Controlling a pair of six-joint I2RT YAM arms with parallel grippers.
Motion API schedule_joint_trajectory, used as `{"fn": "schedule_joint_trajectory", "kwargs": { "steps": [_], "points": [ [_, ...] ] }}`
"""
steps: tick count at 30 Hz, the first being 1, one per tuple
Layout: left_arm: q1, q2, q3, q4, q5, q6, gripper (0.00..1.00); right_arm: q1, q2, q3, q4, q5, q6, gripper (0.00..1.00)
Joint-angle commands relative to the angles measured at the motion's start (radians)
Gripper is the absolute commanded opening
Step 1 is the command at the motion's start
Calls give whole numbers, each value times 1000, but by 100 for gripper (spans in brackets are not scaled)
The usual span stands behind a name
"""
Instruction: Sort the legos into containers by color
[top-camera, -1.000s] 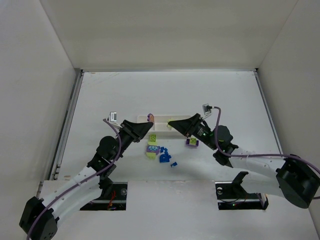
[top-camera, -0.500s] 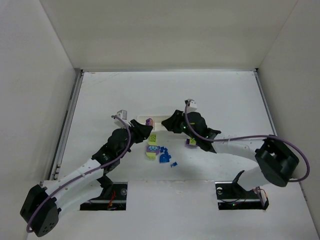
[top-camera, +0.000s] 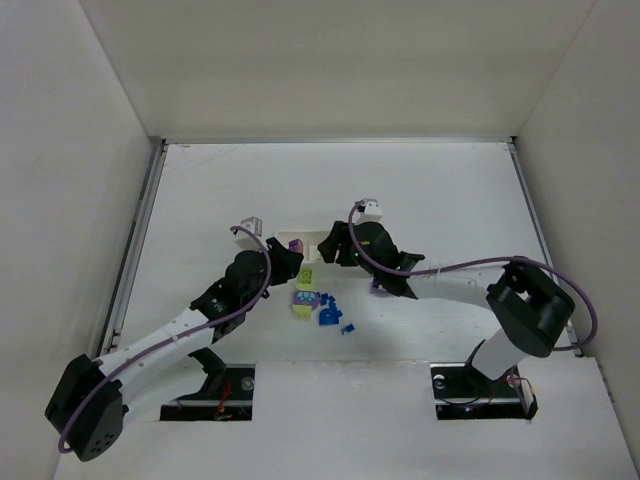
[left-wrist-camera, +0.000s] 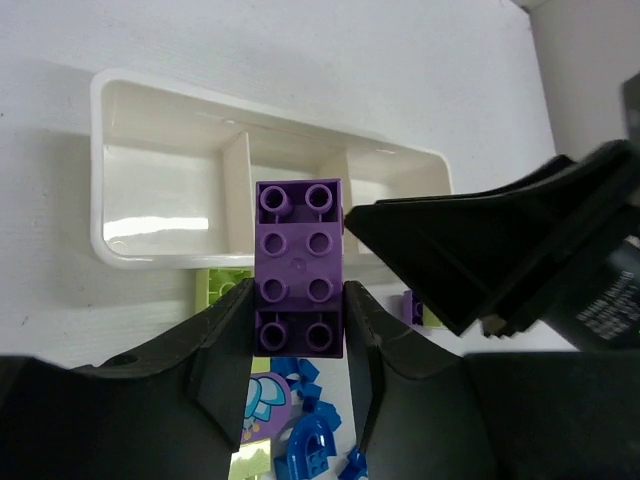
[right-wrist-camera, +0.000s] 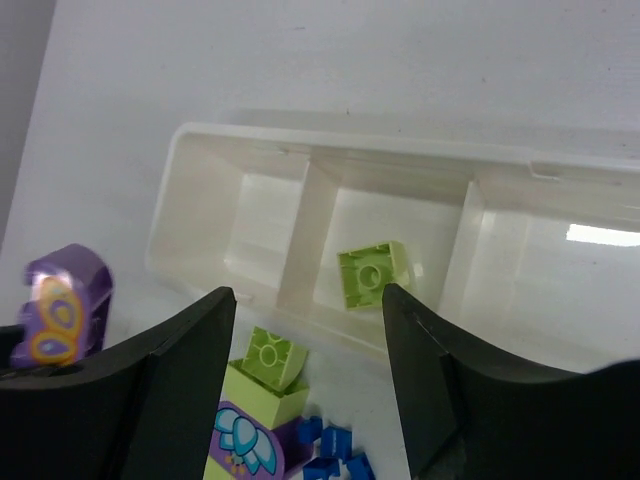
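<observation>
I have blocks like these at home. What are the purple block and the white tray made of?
The purple block looks like hard moulded plastic: crisp round studs, even colour, soft sheen. The white tray also seems plastic, thin and glossy: light glints on its floor, and its walls look slightly see-through.

The tray (left-wrist-camera: 160, 255) is glossy white, and the lone brick (right-wrist-camera: 373, 272) inside it is lime green. The studded brick (left-wrist-camera: 299, 268) is purple, the loose bits (top-camera: 330, 315) are bright blue, and one purple piece (left-wrist-camera: 262, 400) carries a pale blue petal print.
</observation>
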Motion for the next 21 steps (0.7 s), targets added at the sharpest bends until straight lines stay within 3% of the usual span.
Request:
{"fn": "schedule_joint_trajectory", "kwargs": {
  "steps": [1,11,21],
  "points": [
    [6,49,86,-14,-16,41,18,20,-129,2,28,52,-25,67],
    [20,307,272,-154,-73,155,21,101,-454,-218,3,154,-19,52],
    [32,436,323,-195,-187,214,23,172,-712,-354,-268,354,65,55]
  ]
}}
